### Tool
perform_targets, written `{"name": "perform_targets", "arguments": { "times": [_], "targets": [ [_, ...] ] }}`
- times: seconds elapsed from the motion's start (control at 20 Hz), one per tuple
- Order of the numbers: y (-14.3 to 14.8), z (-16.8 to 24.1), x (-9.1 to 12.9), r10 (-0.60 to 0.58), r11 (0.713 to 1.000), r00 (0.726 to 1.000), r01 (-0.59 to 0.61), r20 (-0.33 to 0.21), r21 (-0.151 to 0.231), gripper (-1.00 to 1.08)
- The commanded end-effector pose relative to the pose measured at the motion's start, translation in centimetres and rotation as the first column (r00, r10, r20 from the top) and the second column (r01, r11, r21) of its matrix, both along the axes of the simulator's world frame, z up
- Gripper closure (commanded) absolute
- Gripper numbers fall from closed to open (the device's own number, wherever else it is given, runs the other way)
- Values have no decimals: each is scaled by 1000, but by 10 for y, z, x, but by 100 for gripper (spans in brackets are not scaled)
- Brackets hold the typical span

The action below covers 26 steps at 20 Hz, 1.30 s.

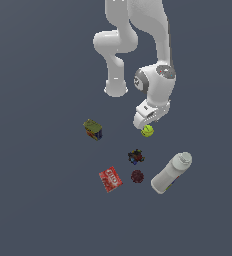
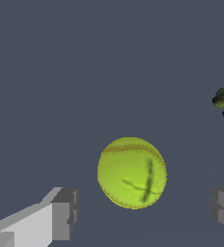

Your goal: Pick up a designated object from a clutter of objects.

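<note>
Flat dark grey floor (image 1: 38, 210), no walls visible. White arm (image 1: 155, 60) descends from the far side; gripper (image 1: 148, 124) is spread wide, fingers (image 2: 61, 212) either side of the tennis ball (image 2: 132, 172), not touching it. White bottle (image 1: 171, 173) lies near-right of the ball. Green-blue box (image 1: 93, 129) sits left. Red packet (image 1: 110, 179), multicoloured knobbly cluster and dark red ball (image 1: 137, 176) sit nearer.
</note>
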<state>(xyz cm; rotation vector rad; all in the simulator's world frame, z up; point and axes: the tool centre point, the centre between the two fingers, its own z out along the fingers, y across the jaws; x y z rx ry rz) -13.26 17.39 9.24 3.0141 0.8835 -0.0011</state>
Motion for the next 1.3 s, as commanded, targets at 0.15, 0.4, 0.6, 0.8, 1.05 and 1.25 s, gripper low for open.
{"name": "perform_targets", "arguments": {
  "times": [0.15, 0.4, 0.6, 0.8, 1.05, 1.25],
  "targets": [
    [0, -2, 0, 0, 1000, 1000, 0, 0, 0, -92],
    [0, -15, -1, 1, 1000, 1000, -1, 0, 1, -92],
    [0, -32, -2, 3, 1000, 1000, -3, 0, 1, -92],
    [0, -45, -2, 3, 1000, 1000, -3, 0, 1, -92],
    [1, -51, -1, 4, 1000, 1000, -4, 0, 1, -92],
    [1, -51, -1, 4, 1000, 1000, -4, 0, 1, 108]
  ]
}}
